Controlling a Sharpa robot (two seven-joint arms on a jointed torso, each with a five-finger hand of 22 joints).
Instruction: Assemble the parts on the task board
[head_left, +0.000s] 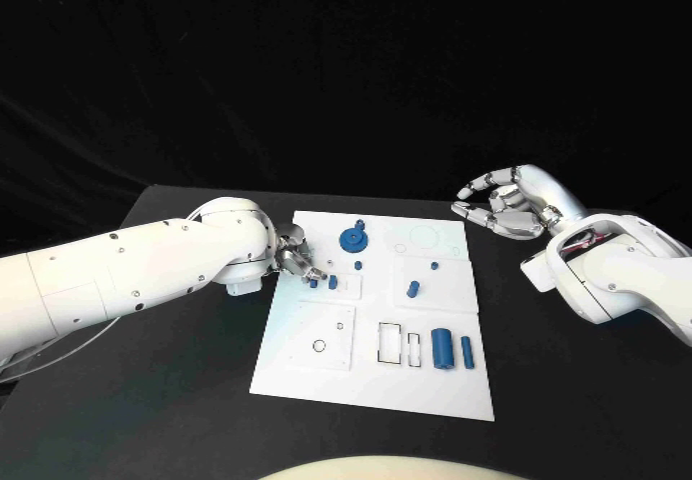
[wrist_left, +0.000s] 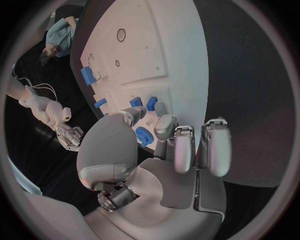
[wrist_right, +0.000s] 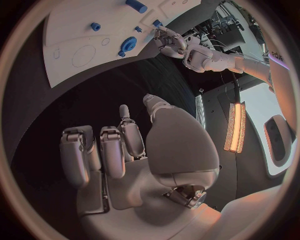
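White task board (head_left: 310, 375) lies mid-bench (head_left: 173, 420), blue parts spread over it. Left hand (head_left: 293, 255) is low at the board's left edge, fingers curled by two small pegs (head_left: 323, 283); whether it holds anything, cannot tell. Risk: a sideways brush could topple the pegs or shift the board. Blue gear (head_left: 355, 239) stands close behind. Right hand (head_left: 505, 203) is raised off the board's right side, loosely curled, empty.

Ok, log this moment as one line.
left hand: at board's left edge by small blue pegs, holding nothing seen | right hand: off board, empty, fingers curled | blue gear: on board
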